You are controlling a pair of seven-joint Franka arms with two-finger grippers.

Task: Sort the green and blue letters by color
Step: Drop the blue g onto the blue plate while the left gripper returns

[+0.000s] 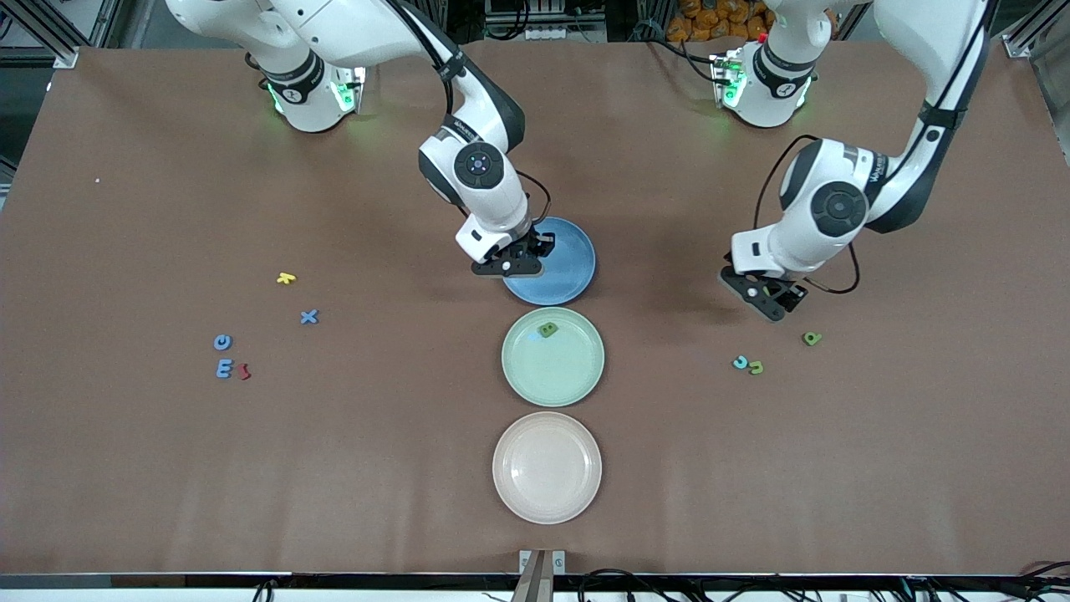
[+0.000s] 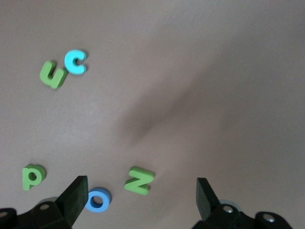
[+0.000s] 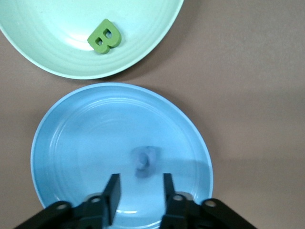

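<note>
While the right gripper (image 3: 140, 191) gapes over the blue plate (image 3: 71, 143) (blurred blue letter (image 3: 144, 161) below); left gripper (image 2: 140, 193) spread.

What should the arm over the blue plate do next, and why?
Probably lift away and go for another blue letter. The right claw hangs over the blue plate with its fingers parted, and a blurred blue piece shows beneath them, apparently just let go.

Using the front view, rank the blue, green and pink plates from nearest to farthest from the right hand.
1. Blue plate, directly under the right hand.
2. Green plate, nearer the front camera.
3. Pink plate, nearest the camera.
</note>
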